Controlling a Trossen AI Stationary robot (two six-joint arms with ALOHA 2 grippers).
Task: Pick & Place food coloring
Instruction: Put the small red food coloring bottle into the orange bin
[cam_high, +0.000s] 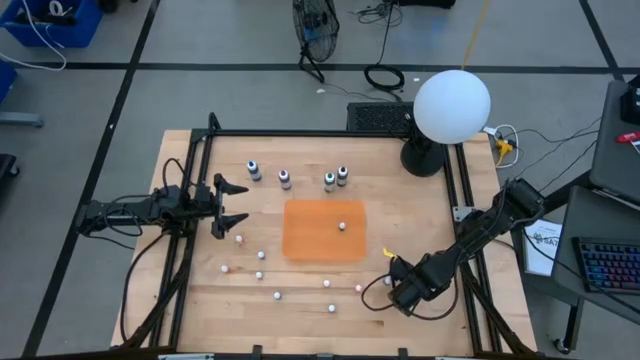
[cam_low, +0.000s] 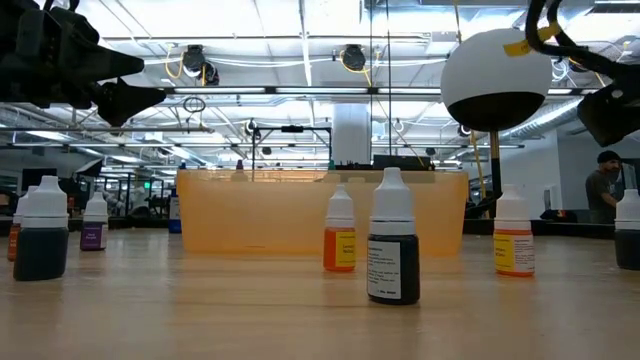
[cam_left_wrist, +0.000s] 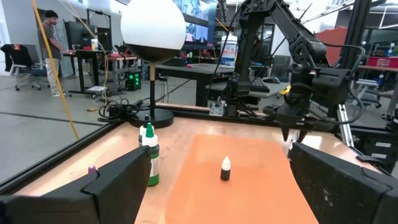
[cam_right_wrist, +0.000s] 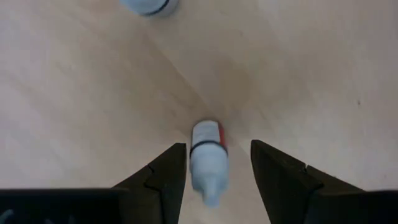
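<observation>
Near table's right front, right gripper (cam_right_wrist: 212, 171) points down, jaws apart astride red-labelled bottle (cam_right_wrist: 206, 155); left gripper (cam_high: 232, 203) level, agape.

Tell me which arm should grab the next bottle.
Right, probably. The right gripper is already over a red-labelled bottle, open fingers on either side of it. The left gripper hangs open at the table's left side, with no bottle between its fingers.

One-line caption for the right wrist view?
Right gripper open, straddling a small red-labelled bottle on the wooden table.
</observation>
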